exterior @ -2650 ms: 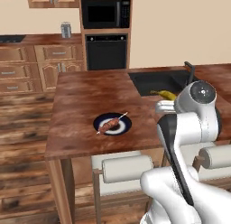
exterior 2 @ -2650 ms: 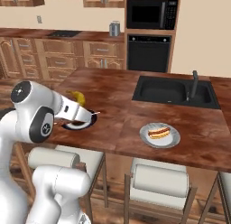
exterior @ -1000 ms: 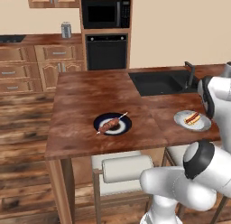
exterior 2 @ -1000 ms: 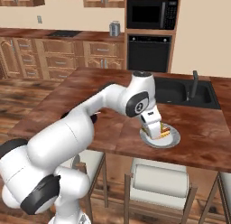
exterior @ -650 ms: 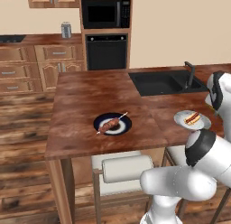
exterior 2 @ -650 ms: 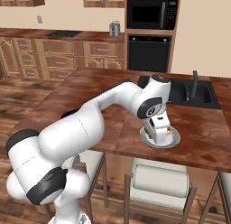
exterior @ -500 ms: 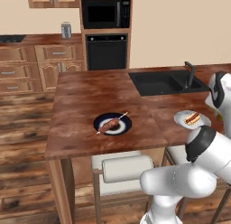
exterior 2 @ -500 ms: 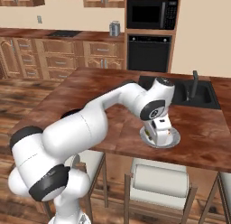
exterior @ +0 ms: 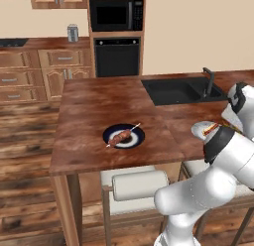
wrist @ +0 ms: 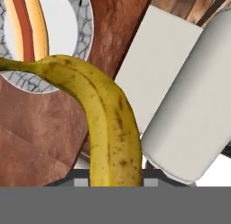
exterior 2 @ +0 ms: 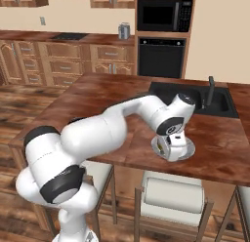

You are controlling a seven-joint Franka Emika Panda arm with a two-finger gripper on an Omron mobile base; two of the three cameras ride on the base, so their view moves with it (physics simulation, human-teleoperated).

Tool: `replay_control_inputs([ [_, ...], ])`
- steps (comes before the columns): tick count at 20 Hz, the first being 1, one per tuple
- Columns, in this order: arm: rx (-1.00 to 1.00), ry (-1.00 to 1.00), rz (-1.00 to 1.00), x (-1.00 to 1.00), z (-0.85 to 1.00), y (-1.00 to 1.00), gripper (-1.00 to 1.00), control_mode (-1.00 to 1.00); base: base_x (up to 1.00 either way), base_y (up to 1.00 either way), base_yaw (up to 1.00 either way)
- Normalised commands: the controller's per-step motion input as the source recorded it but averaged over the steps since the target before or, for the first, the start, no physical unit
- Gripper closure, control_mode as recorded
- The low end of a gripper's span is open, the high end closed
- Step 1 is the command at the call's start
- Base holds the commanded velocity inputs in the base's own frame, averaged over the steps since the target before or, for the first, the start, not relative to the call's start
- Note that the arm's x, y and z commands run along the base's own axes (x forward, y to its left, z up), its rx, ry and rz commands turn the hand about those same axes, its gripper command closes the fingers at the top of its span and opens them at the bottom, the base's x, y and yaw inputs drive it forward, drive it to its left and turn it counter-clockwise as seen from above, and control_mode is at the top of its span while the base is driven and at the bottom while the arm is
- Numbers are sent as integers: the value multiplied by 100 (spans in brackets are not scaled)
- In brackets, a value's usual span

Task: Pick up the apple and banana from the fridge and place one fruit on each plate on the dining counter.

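Note:
My gripper [wrist: 115, 179] is shut on the yellow, brown-flecked banana [wrist: 103, 119], which curves up from between the fingers. In the right base view the gripper [exterior 2: 168, 149] hangs over the near-left rim of a light, marbled-rim plate [exterior 2: 188, 150] on the dining counter [exterior 2: 97, 97]. That plate [wrist: 83, 24] holds a hot dog [wrist: 27, 29] and lies just beyond the banana's tip. A dark navy plate [exterior: 138, 141] with a meat skewer sits near the counter's front edge to the left. The apple and the fridge are out of view.
A black sink [exterior: 176, 90] with a tap [exterior: 208, 80] is set into the counter behind the light plate. White stools [exterior: 136, 183] stand under the counter's front edge; one seat [wrist: 153, 56] and its round backrest [wrist: 194, 105] lie below the hand. The oven wall [exterior: 116, 54] stands behind.
The arm has swung rightwards across the counter with the banana, from near the navy plate to the hot dog plate. In the last second the hand settled over that plate's near rim.

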Motion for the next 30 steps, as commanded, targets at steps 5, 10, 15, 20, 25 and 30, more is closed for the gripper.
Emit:
replay_control_inputs([
  [5,11,0,-7,61,-36,-6,100,-100,0,0,0],
  [10,9,0,-7,51,-37,-31,100,-100,0,0,0],
  [15,9,0,-8,41,-35,-32,100,-100,0,0,0],
  [20,11,0,-5,48,-25,-26,100,-100,0,0,0],
  [25,8,0,0,51,-4,-5,100,-100,0,0,0],
  [30,4,-3,0,33,-15,-8,100,-100,0,0,0],
])
